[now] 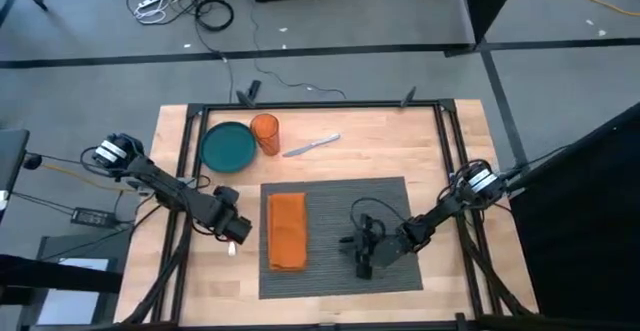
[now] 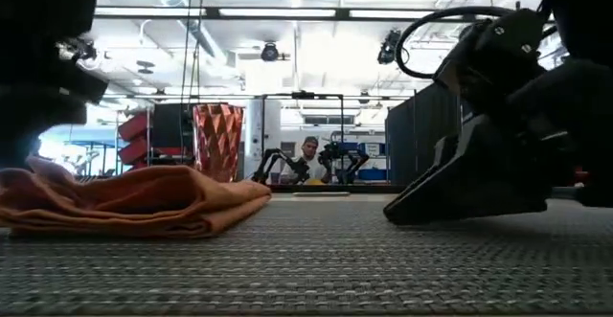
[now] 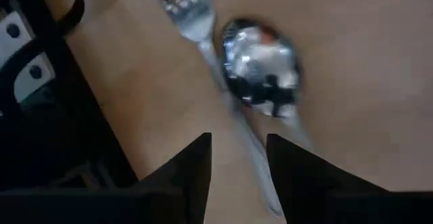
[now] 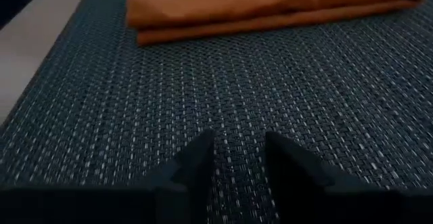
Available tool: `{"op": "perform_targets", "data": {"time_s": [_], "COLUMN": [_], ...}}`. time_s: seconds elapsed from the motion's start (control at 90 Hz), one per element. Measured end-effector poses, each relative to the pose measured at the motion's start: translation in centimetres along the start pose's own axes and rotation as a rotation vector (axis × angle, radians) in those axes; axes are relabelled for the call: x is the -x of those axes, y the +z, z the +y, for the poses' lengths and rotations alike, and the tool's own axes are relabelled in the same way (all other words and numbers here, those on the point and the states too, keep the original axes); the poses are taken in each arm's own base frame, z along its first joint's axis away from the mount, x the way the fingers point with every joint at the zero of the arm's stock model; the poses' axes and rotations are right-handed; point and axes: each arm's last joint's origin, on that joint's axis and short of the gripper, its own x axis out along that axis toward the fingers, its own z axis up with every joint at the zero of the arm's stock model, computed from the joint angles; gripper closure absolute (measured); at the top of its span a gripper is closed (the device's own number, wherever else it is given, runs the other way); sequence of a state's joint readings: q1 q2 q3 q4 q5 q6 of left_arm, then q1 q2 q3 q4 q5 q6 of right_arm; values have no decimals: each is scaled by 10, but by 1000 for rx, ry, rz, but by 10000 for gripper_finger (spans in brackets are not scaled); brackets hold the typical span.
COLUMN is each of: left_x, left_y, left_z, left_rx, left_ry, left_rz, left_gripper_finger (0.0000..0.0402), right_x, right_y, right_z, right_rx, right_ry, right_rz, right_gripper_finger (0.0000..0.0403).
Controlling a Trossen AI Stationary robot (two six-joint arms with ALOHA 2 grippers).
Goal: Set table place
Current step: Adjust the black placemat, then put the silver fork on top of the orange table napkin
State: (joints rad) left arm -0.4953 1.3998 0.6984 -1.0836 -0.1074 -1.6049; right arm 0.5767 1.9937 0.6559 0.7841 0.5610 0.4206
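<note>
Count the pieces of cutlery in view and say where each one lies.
3. A knife lies on the table right of the orange cup; a fork and spoon lie under the left pincer. More may be hidden.

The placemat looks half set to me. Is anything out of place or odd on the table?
Nothing is spilled or damaged. The placemat holds only the folded orange napkin. The teal plate, orange cup and knife sit beyond it on the table, and a fork and spoon lie under the left gripper.
</note>
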Motion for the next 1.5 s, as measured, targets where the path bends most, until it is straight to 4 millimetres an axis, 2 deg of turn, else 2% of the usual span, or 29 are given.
{"op": "perform_targets", "data": {"time_s": [0.156, 0.456, 0.678, 0.911, 1.2, 1.311, 1.5], "left_x": [-16, -16, -27, -25, -38, -36, -36], "left_y": [2, 9, 15, 20, 23, 23, 23], "left_z": [4, 8, 11, 12, 21, 20, 19], "left_rx": [23, 41, 84, 110, 142, 143, 137], "left_ry": [-6, 3, -23, -57, -44, -56, -67], "left_rz": [5, -90, -105, -170, -189, -197, -208], "left_gripper_finger": [275, 275, 275, 275, 277, 302, 390], "right_x": [2, 3, 3, 3, 4, 5, 5], "right_y": [5, 5, 5, 5, 4, 4, 3], "right_z": [1, 1, 2, 2, 3, 4, 5], "right_rx": [37, 44, 46, 47, 49, 50, 53], "right_ry": [4, 6, 11, 12, 19, 25, 28], "right_rz": [-12, -10, -6, -4, -2, -1, 0], "right_gripper_finger": [292, 292, 292, 292, 292, 292, 292]}}
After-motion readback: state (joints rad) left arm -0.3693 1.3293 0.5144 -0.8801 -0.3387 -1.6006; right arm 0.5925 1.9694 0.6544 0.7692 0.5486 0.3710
